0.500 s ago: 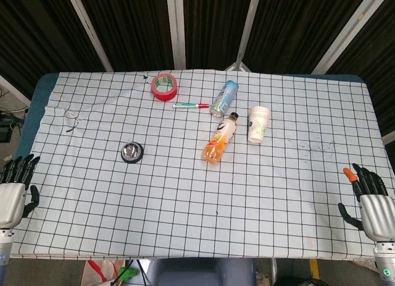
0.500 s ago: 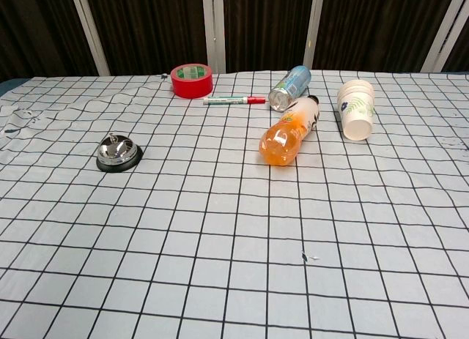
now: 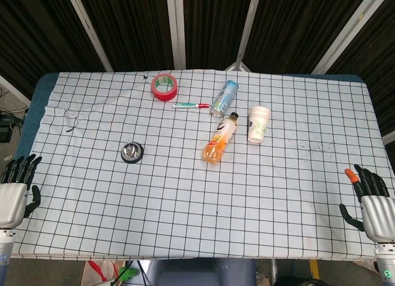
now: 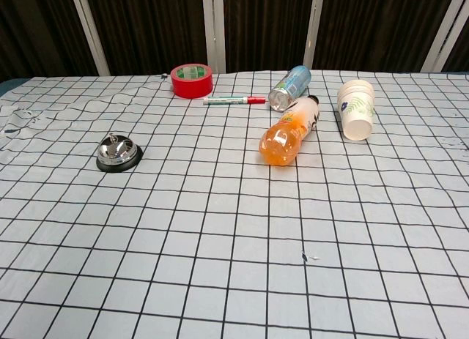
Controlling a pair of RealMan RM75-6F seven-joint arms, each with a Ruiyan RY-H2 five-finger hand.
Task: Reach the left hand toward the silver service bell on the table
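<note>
My left hand [image 3: 13, 193] sits at the near left corner of the surface [image 3: 185, 218], fingers [image 3: 21, 167] apart and holding nothing, well apart from the silver service bell [image 3: 131, 152]. The bell stands upright on the checked cloth, ahead of that hand and inward toward the middle, with nothing between us. I judge the reach barely begun: the whole approach is left. Further right lie the orange drink bottle [image 3: 220, 141] and the paper cup [image 3: 258, 123]. My right hand [image 3: 373, 202] rests at the near right corner, seemingly empty, though its fingers are small here.
</note>
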